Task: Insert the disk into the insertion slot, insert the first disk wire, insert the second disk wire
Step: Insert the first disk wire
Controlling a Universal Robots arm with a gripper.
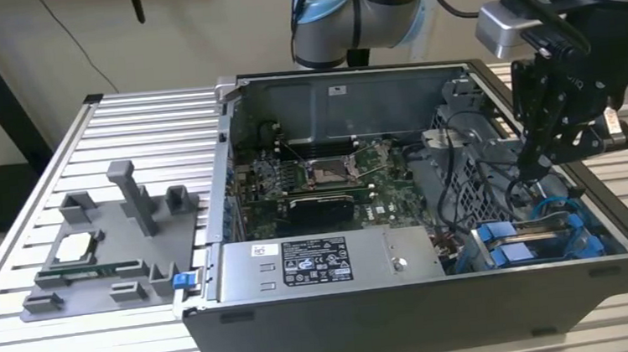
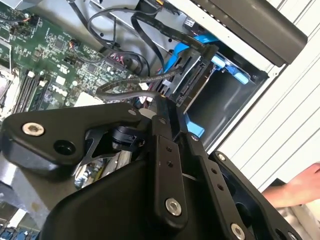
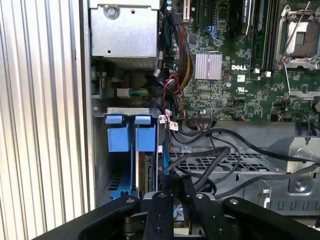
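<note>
Starting with the exterior view, you see the open computer case on the slatted bench, with the arm reaching down over the exterior view's right side of it. Your pincer hangs inside the case, just above the drive bays and among black cables. The disk sits in the insertion slot at the case's near corner on the exterior view's right. Its blue carrier tabs show beside the grey power-supply box. A grey parts tray rests on the bench at the exterior view's left, well apart from the arm.

In the second wrist view, your pincer is drawn narrow. Its fingers are pinched on the end of a black wire that curves away over the motherboard. The tips are just beside the disk, at its dark connector end; you cannot tell whether the wire's end touches the connector. The disk is seated in the insertion slot, with the blue carrier around it. A person's hand shows beyond the case, by the bench slats.

In the first wrist view, your pincer is near the disk. The disk stands in the insertion slot beside a second blue carrier.
</note>
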